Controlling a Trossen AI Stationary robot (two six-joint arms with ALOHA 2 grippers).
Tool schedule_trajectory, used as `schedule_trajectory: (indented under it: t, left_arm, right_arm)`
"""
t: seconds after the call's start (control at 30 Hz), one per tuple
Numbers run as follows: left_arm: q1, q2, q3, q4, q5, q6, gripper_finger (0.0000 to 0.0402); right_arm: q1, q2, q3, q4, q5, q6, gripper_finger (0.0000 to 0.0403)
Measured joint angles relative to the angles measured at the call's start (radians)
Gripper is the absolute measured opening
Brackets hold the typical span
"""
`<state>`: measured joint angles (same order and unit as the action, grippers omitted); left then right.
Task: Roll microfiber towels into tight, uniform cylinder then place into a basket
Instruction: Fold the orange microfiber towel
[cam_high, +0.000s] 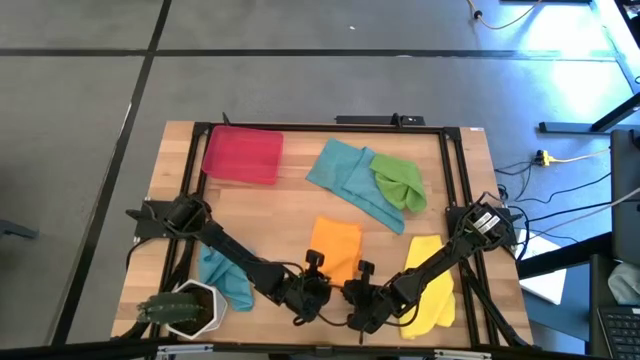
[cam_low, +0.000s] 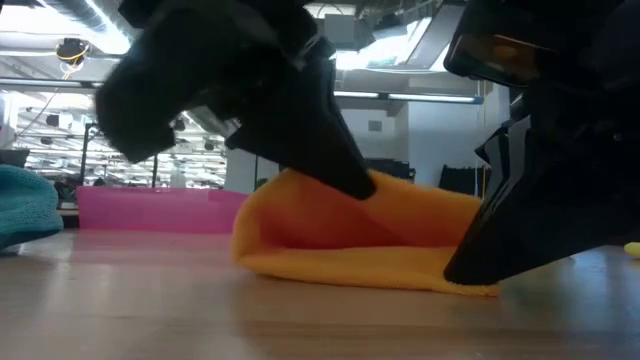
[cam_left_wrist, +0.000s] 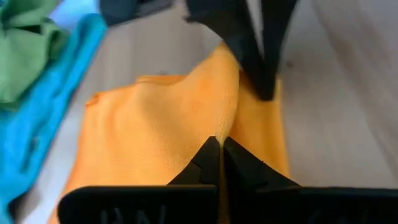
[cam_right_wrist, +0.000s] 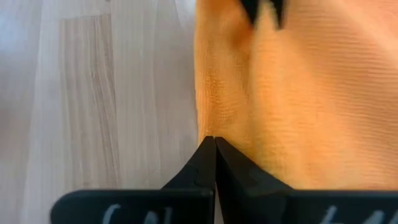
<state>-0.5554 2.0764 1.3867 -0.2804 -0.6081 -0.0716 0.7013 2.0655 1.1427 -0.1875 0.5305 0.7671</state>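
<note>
The orange towel (cam_high: 335, 246) lies near the middle of the table's near half, with both grippers at its near edge. My left gripper (cam_high: 315, 268) is shut on its near left part, which stands raised in the low view (cam_low: 300, 215). My right gripper (cam_high: 361, 274) is shut on its near right part. The red basket (cam_high: 243, 154) stands at the far left. A teal towel (cam_high: 345, 175) with a green one (cam_high: 398, 180) on it lies at the far right. A yellow towel (cam_high: 432, 290) lies under my right arm. Another teal towel (cam_high: 222, 276) lies at the near left. My left gripper pinches a raised ridge of the orange towel (cam_left_wrist: 229, 124) between its two shut fingers, slanting down from the near left. The cloth there is lifted off the table and folds over, while its far part lies flat. How many layers it holds does not show. My right gripper pinches the orange towel at its near right edge (cam_right_wrist: 229, 127) between its shut fingers, slanting down from the near right. That end stays low at the table top (cam_low: 470, 285). One layer or several, I cannot tell.
A white pot with a plant (cam_high: 186, 308) stands at the near left corner, beside the left arm. A black frame (cam_high: 300, 128) runs around the table top. Bare wood (cam_high: 270, 215) lies between the basket and the orange towel.
</note>
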Motion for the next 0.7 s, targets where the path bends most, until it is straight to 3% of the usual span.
schedule_trajectory:
  t: [0.33,0.7]
  left_arm:
    - [-0.014,0.001,0.000,0.002,0.141,-0.083,0.0002]
    - [-0.012,0.002,0.000,0.004,0.151,-0.080,0.0007]
  right_arm:
    - [0.000,0.000,0.000,0.000,-0.001,0.013,0.0008]
    - [0.043,-0.065,0.010,-0.024,-0.054,-0.048,0.0048]
